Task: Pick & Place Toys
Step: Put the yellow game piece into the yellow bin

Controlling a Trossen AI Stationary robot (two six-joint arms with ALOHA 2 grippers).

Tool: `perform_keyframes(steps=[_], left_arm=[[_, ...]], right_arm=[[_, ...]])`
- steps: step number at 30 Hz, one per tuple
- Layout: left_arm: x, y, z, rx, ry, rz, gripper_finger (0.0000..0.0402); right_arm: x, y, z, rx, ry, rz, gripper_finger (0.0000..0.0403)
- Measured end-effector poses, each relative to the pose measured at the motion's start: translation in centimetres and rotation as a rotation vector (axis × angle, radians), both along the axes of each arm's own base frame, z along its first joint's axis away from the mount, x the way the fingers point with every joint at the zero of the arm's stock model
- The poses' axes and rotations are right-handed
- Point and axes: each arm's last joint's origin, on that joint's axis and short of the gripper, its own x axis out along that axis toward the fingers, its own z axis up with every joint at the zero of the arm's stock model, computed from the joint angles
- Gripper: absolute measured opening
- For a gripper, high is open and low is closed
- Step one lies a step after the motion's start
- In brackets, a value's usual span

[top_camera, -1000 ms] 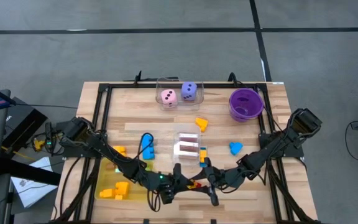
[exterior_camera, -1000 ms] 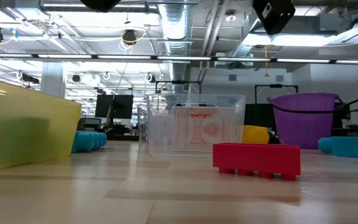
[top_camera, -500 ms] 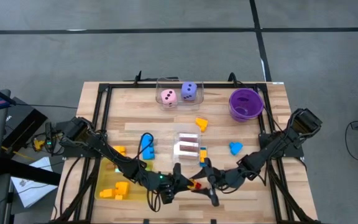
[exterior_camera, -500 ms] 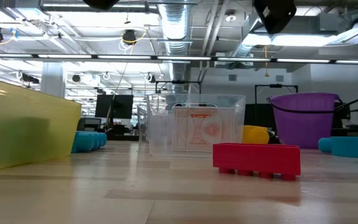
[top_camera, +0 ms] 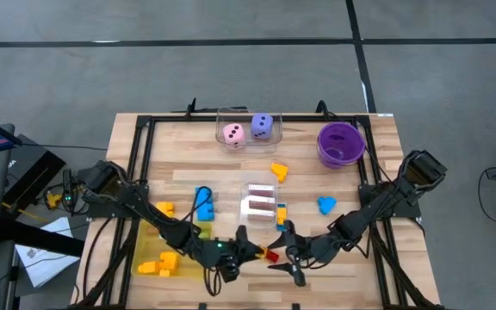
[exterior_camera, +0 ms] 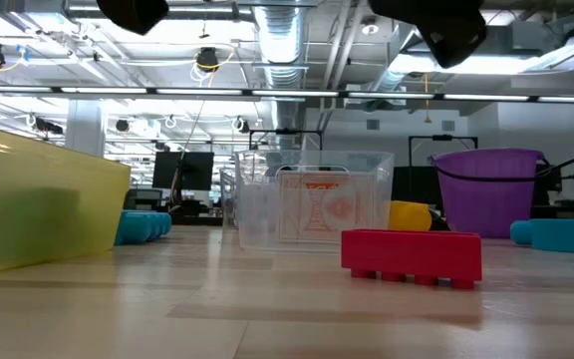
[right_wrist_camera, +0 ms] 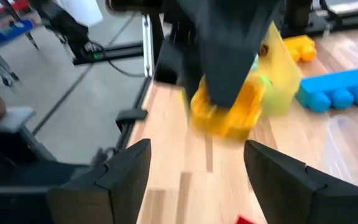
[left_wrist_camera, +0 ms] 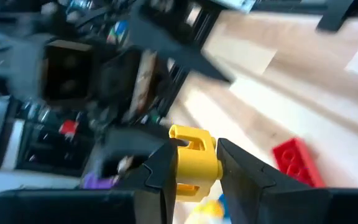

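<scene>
My left gripper (left_wrist_camera: 194, 171) clamped the yellow brick (left_wrist_camera: 193, 160) near the table's front edge, above the red brick (left_wrist_camera: 297, 162); my right gripper (right_wrist_camera: 197, 165) stood open beside it. I judged a level carry to the yellow tray (top_camera: 149, 251) best.

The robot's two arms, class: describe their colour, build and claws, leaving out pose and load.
Both arms are dark and slender, built of jointed segments. The left claw and the right claw each end in two broad, dark, wedge-shaped fingers. A small green light glows near the left wrist.
</scene>
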Motion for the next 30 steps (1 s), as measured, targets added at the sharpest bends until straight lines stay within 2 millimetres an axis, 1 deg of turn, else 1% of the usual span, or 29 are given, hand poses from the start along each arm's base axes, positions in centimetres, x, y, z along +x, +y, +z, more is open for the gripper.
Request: perform_keyframes(steps=[3,5,10,14,16,18,22,26,30], left_arm=[[-0.9,0.2,1.0,-0.008,0.015,0.068,0.0091],[-1.8,0.3,1.9,-0.057,0.035,0.112,0.0091],[-4.7,1.6,4.6,-0.286,0.116,0.207,0.0091],[-7.7,2.8,5.7,-0.490,0.282,0.276,0.0093],[-9.1,3.1,5.6,-0.591,0.370,0.285,0.0093],[-10.4,3.1,4.8,-0.643,0.434,0.264,0.0093],[-12.9,3.1,2.8,-0.625,0.522,0.223,0.0093],[-15.1,3.5,2.3,-0.623,0.535,0.183,0.0094],[-16.8,3.8,2.6,-0.709,0.508,0.187,0.0094]], right_arm=[[-0.1,0.0,-0.2,-0.009,0.021,0.000,0.0250],[-0.1,0.0,-0.3,-0.013,0.029,0.001,0.0250],[-0.1,-0.1,-0.4,-0.008,0.037,-0.005,0.0250],[-0.1,-0.1,-0.4,-0.007,0.042,-0.005,0.0249],[-0.2,-0.1,-0.4,-0.007,0.042,-0.005,0.0249],[-0.1,-0.1,-0.4,-0.006,0.042,-0.007,0.0249],[-0.1,-0.1,-0.4,-0.005,0.042,-0.009,0.0249],[-0.1,-0.1,-0.4,-0.005,0.042,-0.008,0.0249],[-0.1,-0.1,-0.4,-0.006,0.043,-0.008,0.0249]])
